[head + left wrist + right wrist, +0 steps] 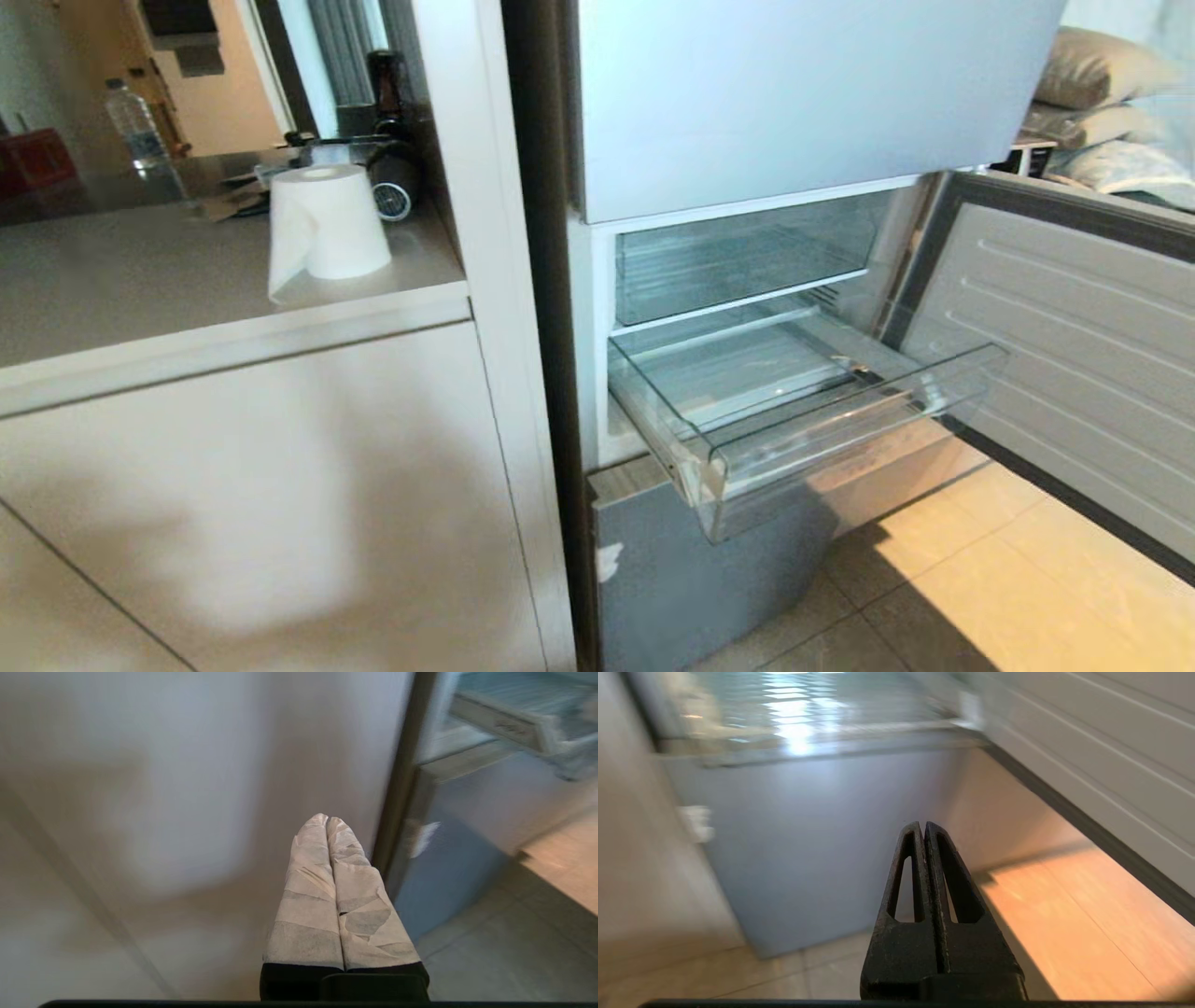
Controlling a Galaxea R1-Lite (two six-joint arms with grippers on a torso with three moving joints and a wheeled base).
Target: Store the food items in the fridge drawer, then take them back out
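Note:
The fridge drawer (840, 425), clear plastic with a ribbed floor and stepped front lip, stands pulled out of the pale blue-grey fridge (803, 93) and holds nothing I can see. The food items are out of view. My left gripper (326, 820), its fingers wrapped in white tape, is shut and empty, low in front of the beige cabinet (140, 788). The right gripper (923, 825), black, is shut and empty, low before the fridge's lower front panel (808, 835), with the drawer (808, 714) above it. Neither arm shows in the head view.
The fridge door (1074, 345) hangs open on the right over the tiled floor (980, 579). A second clear drawer (738, 261) sits closed above. On the counter (140, 271) at left stand a paper roll (322, 224) and a water bottle (135, 126).

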